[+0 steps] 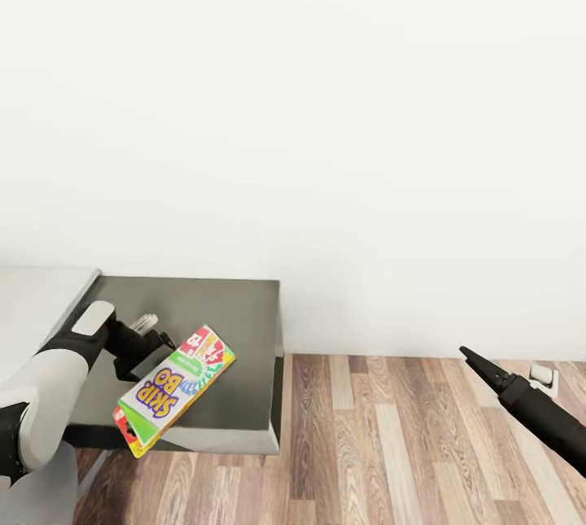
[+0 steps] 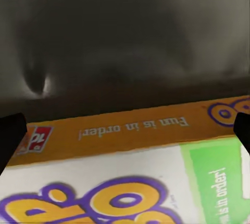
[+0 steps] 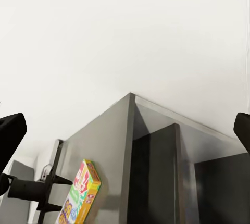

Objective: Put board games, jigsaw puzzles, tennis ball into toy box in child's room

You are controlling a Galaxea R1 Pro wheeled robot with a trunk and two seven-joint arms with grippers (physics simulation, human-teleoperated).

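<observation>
- Head view gives us one board game (image 1: 173,391), the green, yellow and red "SKIP-BO" box, lying on the dark grey wing (image 1: 195,313) of the table, near that wing's front edge.
- We count one table here: the dark wing, with the light grey top (image 1: 37,305) adjoining it on the side away from the wood floor (image 1: 407,444).
- We see two arms. Our left gripper (image 1: 145,338) sits above the wing and is open beside the box, its dark fingers just behind the printed face.
- From the left wrist view, the box (image 2: 125,182) lies close between the two dark fingertips (image 2: 10,135), its orange side panel reading "Fun is in order!", with the dark wing surface beyond it.
- Our right gripper (image 1: 480,366) hangs well apart from the wing, out over the wood floor, and its fingers are wide apart, jaws open and holding nothing.
- The right wrist view looks toward the wing (image 3: 156,156) from the side, with the box (image 3: 80,195) and the left gripper (image 3: 54,193) beside it and white wall behind.
- One small white object (image 1: 544,378) shows beside our right gripper, far from the wing; it is part of the gripper's mount.
- The wing's far edge meets the white wall (image 1: 325,102), and its free end borders open floor.
</observation>
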